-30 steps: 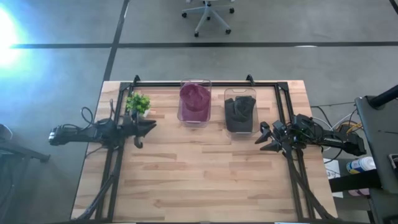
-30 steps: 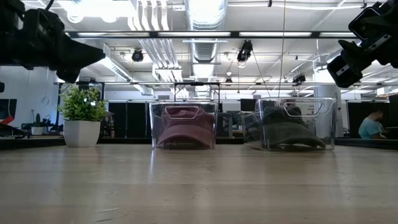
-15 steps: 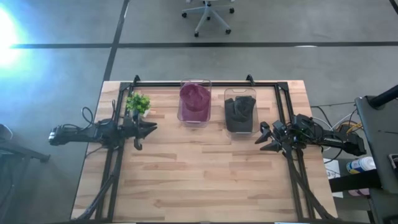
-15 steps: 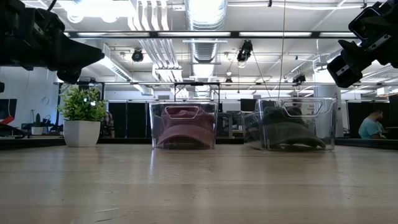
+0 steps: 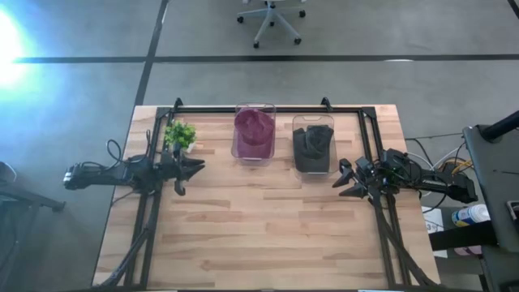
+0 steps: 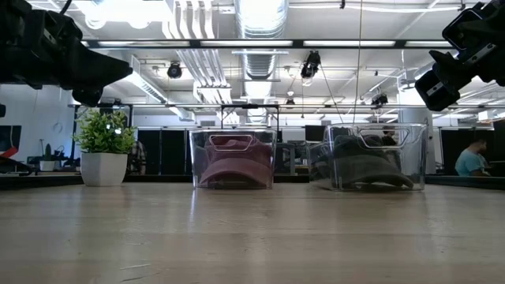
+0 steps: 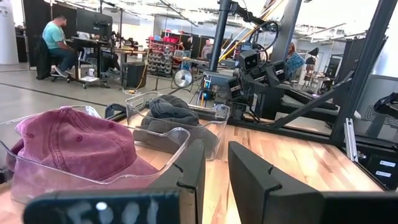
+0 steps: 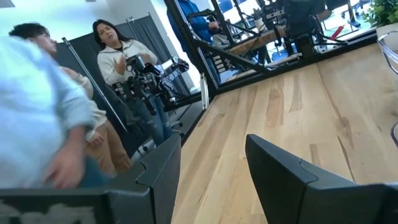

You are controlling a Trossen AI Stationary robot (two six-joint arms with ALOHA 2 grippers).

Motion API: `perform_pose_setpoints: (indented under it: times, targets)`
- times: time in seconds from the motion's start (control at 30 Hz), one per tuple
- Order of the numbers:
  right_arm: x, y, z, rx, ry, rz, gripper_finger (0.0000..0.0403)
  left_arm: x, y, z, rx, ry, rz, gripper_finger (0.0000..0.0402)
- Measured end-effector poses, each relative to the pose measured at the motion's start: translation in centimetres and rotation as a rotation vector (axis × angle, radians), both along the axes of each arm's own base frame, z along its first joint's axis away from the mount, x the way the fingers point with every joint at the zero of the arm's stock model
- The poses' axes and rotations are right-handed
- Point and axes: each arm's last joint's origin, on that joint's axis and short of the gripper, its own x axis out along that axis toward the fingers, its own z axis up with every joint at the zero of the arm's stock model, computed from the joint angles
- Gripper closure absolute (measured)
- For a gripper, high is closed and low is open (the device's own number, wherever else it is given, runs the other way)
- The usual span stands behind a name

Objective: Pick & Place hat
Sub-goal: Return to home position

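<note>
On the worktop (image 5: 259,235), a red cap (image 5: 254,127) and black caps (image 5: 313,148) lay in separate bins (image 5: 255,106). Both empty, the left hand (image 5: 195,167) and right hand (image 5: 343,180) hung spread.

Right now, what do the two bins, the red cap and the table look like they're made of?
Left bin and right bin: probably hard plastic, clear and glossy; you see through the walls. Red cap: soft matte fabric, with stitched panels. Table: light wood strips, smooth finish, grain and joints visible.
</note>
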Motion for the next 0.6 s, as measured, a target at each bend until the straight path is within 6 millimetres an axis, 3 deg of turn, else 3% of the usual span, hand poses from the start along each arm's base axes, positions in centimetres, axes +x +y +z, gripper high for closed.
perform_pose_setpoints:
  times: [0.43,0.6]
  targets:
    - [-0.06,0.06,0.07,-0.009,-0.012,0.005,0.0225,0.0,0.0,0.02,0.001,0.0,0.001,0.0337]
    - [-0.08,0.31,0.39,-0.22,-0.141,-0.043,0.0225,-0.01,0.0,0.03,0.002,-0.001,0.001,0.0337]
